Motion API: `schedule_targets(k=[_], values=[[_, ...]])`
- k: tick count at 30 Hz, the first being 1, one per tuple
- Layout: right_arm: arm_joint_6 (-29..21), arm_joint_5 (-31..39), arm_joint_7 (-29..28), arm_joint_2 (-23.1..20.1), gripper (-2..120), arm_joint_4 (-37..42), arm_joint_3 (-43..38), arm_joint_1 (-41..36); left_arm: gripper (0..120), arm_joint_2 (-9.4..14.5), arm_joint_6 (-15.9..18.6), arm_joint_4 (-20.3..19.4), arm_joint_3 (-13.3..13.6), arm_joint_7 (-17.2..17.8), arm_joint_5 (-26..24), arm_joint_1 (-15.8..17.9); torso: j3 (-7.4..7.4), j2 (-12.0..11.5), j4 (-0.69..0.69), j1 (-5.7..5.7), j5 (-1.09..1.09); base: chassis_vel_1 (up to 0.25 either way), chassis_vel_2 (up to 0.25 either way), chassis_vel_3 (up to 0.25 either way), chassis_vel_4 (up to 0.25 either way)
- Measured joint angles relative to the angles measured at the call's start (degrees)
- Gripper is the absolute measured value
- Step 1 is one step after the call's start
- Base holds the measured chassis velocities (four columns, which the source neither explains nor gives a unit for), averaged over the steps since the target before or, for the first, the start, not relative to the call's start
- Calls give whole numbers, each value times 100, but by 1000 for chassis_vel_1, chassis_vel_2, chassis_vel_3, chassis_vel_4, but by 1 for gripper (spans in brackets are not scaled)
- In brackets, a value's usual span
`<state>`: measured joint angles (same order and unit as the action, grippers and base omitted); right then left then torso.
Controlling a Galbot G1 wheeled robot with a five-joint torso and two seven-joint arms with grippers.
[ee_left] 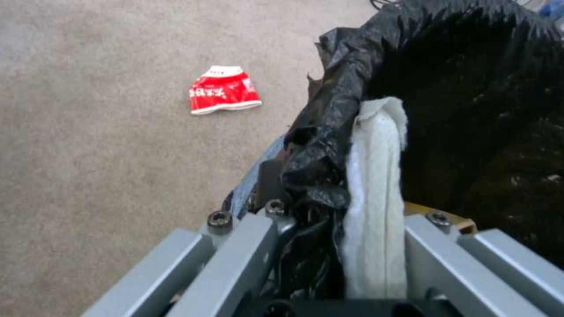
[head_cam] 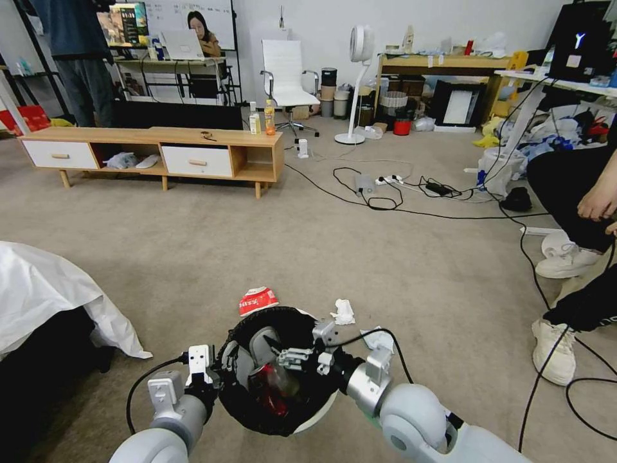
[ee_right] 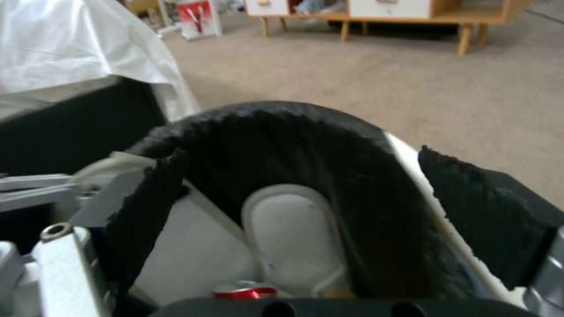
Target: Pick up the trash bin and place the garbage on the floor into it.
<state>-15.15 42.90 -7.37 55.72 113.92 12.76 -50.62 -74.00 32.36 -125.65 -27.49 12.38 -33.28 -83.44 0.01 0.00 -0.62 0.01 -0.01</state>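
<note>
Garbage goes in cleanly if the trash bin [head_cam: 276, 411] stays level: it hangs above the floor [head_cam: 385, 270], the left hand [head_cam: 204, 373] pinching its bagged rim, with a red can [head_cam: 267, 386] inside. The right hand [head_cam: 297, 357] is spread over the mouth. Keep low for the red-white wrapper [head_cam: 258, 299] and tissue wads [head_cam: 343, 312] just beyond.

Black-lined white trash bin [head_cam: 273, 379], red-white wrapper [head_cam: 258, 299], beige floor [head_cam: 193, 251]
</note>
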Motion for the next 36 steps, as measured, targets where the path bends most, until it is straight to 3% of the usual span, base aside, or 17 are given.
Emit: schedule_targets(k=[3,8,11,14,17,19,23,27,31,33,35,36], values=[[30,-52,83,20,100,3,-66,16,6,9,-4,-13,-36,0,3,-14,0,0,-1,0,1,0,0,0,0],[640,-624,711,42,100,47,-254,-11,6,-8,-15,-3,-48,-5,53,-24,0,0,-2,0,1,0,0,0,0],[693,-672,769,38,100,79,-287,-16,6,-12,-16,3,-43,-5,63,-23,0,0,-1,0,1,0,0,0,0],[1137,-1015,1359,-10,100,389,-731,-41,6,-30,-23,49,-59,-9,110,-15,0,0,-1,0,0,0,0,0,0],[1225,-1042,1496,-23,100,487,-896,-45,6,-32,-25,56,-73,-9,110,-15,0,0,-1,0,0,0,0,0,0],[1556,-1081,1838,-42,100,731,-1428,-21,6,-37,-28,83,-118,-10,110,-9,0,0,-2,0,0,0,0,0,0],[1876,-1109,1990,-58,100,873,-1948,36,6,-65,-31,96,-158,-11,108,4,0,0,0,0,1,0,0,0,0],[1912,-1096,1992,-76,100,911,-2097,28,6,-79,-32,98,-168,-11,105,9,0,0,0,0,1,0,0,0,0],[1926,-1030,1825,-180,100,950,-2767,-208,6,-132,-34,98,-228,-11,86,46,0,0,-4,0,2,0,0,0,0],[1852,-1049,1661,-180,100,917,-2919,-312,6,-151,-34,86,-255,-12,67,61,0,0,0,0,0,0,0,0,0],[1703,-1090,1321,-157,100,866,-3077,-465,6,-167,-34,61,-302,-11,41,73,1,0,-2,0,1,0,0,0,0],[1435,-1210,683,-82,100,792,-3189,-642,6,-170,-34,3,-398,-10,-5,77,0,0,-2,0,1,0,0,0,0]])
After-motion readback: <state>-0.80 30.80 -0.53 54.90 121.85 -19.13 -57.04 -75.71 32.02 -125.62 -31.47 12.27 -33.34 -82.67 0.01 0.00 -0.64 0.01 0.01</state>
